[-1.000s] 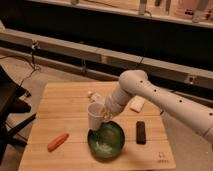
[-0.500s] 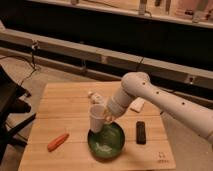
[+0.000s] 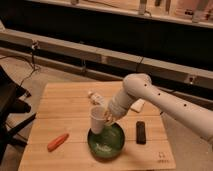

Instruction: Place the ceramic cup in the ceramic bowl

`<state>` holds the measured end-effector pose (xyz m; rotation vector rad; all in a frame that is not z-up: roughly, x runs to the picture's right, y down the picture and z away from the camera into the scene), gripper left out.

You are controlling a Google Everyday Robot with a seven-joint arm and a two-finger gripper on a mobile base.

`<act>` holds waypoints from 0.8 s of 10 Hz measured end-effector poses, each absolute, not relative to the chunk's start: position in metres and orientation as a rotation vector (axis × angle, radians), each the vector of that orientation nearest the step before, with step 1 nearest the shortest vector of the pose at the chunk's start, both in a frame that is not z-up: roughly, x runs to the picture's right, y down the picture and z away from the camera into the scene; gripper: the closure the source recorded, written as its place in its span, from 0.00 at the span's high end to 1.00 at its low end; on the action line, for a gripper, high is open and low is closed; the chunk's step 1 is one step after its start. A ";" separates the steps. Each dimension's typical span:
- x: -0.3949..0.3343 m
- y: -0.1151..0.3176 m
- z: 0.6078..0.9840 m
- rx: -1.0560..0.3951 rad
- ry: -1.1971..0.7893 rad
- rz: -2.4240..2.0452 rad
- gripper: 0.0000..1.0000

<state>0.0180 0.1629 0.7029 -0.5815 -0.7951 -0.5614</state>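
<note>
The white ceramic cup [image 3: 97, 120] is upright, held just over the left rim of the dark green ceramic bowl [image 3: 106, 142], which sits on the wooden table at front centre. My gripper [image 3: 106, 116] is at the cup's right side, shut on it, with the white arm reaching in from the right.
A wooden table [image 3: 70, 100] holds everything. An orange carrot [image 3: 57, 142] lies at front left. A black rectangular object [image 3: 141, 132] lies right of the bowl. A flat white block [image 3: 137, 105] sits behind the arm. A small pale object [image 3: 94, 96] lies behind the cup. A dark chair [image 3: 10, 107] stands left.
The cup, held in my gripper, has moved slightly down and right toward the bowl's rim.
</note>
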 end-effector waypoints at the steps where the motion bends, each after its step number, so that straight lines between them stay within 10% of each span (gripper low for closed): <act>1: 0.020 0.165 0.703 -0.583 -0.795 -0.558 0.00; 8: 0.026 0.171 0.706 -0.588 -0.795 -0.540 0.00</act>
